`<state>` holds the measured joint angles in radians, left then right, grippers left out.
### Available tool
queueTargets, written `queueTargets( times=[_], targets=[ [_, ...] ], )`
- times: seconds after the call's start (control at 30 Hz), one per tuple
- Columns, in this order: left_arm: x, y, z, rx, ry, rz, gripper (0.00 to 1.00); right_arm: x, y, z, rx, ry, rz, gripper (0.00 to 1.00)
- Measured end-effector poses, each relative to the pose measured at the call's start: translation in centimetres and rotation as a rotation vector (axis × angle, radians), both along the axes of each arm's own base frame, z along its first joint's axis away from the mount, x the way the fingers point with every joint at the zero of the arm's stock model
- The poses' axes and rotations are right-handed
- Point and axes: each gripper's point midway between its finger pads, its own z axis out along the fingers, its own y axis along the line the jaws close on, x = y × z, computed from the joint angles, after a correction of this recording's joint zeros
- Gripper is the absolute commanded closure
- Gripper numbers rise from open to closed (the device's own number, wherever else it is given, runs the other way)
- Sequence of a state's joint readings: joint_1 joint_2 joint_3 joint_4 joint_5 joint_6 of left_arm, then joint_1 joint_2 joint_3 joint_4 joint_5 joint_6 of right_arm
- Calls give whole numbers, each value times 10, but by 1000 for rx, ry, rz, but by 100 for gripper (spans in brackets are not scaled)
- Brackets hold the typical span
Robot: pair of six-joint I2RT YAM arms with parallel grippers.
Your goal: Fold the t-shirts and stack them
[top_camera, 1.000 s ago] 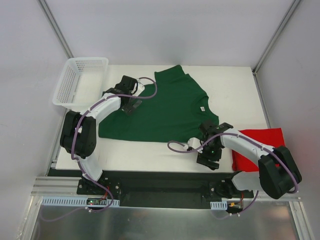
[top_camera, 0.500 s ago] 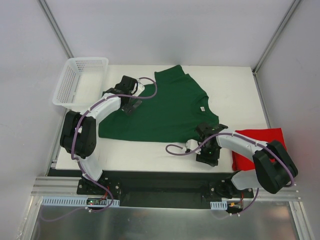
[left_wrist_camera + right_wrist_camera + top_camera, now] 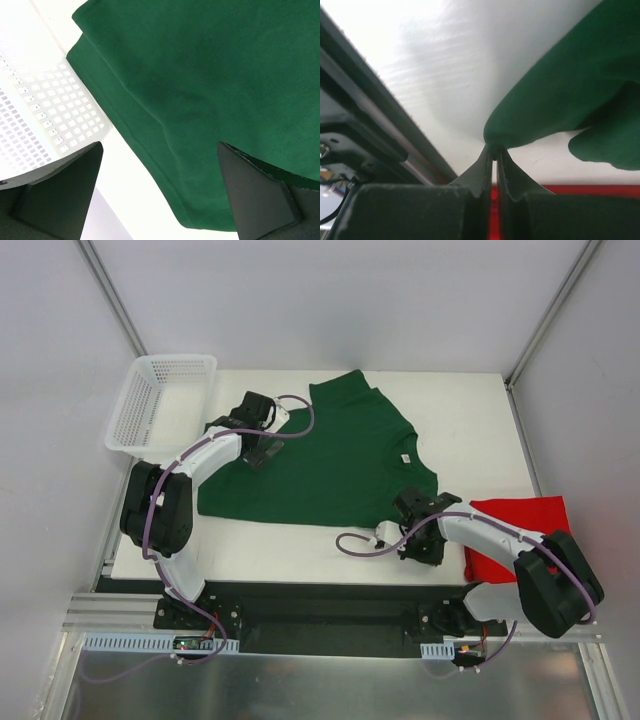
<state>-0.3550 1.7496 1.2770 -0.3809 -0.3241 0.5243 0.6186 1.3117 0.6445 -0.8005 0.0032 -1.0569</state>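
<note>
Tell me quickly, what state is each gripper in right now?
Left gripper: open, holding nothing, over the green t-shirt.
Right gripper: shut, pinching the green t-shirt's edge.

Bright, even overhead light with soft shadows. In the right wrist view the white table [image 3: 470, 60] glares toward 11 o'clock, and the right tool's fingers [image 3: 479, 176] and green t-shirt [image 3: 560, 90] look blurred.
</note>
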Motion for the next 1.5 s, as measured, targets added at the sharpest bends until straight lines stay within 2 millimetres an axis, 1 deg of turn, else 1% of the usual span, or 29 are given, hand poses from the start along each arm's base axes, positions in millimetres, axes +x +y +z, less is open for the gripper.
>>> queueTargets(
  times=[0.1,0.2,0.23,0.33,0.4,0.5,0.6,0.67,0.77,0.9,1.3,1.5],
  targets=[
    [0,-2,0,0,0,-4,1,-10,-9,8,-28,29,12,99],
    [-1,-5,0,0,0,-11,1,-17,-14,30,-40,51,28,99],
    [-1,-5,0,0,0,-12,1,-18,-13,40,-32,56,33,99],
    [-1,-5,0,0,0,-13,1,-21,-10,60,-20,83,44,99],
    [-1,-5,0,0,0,-13,1,-27,-11,65,-23,116,50,99],
    [-1,-5,0,1,0,-13,0,-36,-16,66,-44,169,54,99],
    [-1,-7,0,2,0,-19,1,-40,-17,70,-51,192,57,99],
    [-1,-7,0,6,0,-23,1,-34,-13,79,-39,173,62,99],
    [-1,-7,0,10,0,-26,1,-14,-1,99,8,90,70,99],
    [-1,-6,1,13,-1,-24,1,8,6,121,46,-7,55,99],
    [-1,-3,2,28,-7,-15,1,47,-4,171,69,-211,-40,99],
    [-1,-3,3,27,-9,-14,1,62,-6,191,99,-305,-89,99]
  ],
)
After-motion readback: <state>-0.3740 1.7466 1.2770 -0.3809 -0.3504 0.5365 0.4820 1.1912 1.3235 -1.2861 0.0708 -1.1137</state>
